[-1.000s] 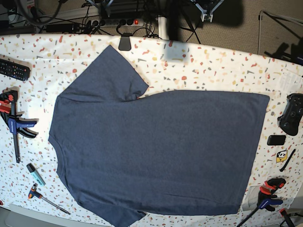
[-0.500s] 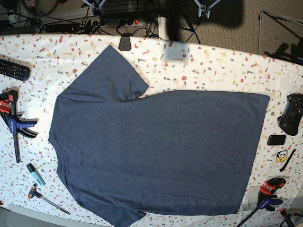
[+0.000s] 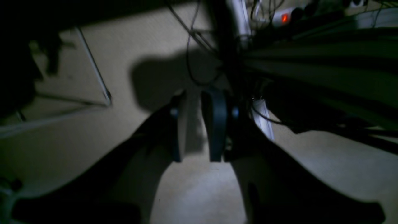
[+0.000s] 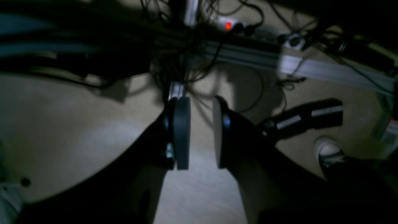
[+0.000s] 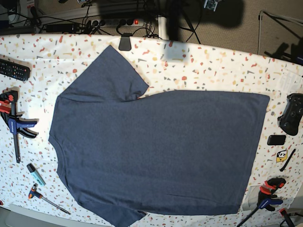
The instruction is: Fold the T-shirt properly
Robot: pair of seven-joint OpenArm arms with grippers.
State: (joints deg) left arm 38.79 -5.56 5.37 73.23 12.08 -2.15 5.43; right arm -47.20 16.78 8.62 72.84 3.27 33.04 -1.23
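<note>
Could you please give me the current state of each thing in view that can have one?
T-shirt: spread flat on the table, plain side up, unfolded, untouched.
Left gripper: jaws slightly apart, empty, off the table above the floor.
Right gripper: jaws slightly apart, empty, above the floor.
Power strip: red switch light lit.
</note>
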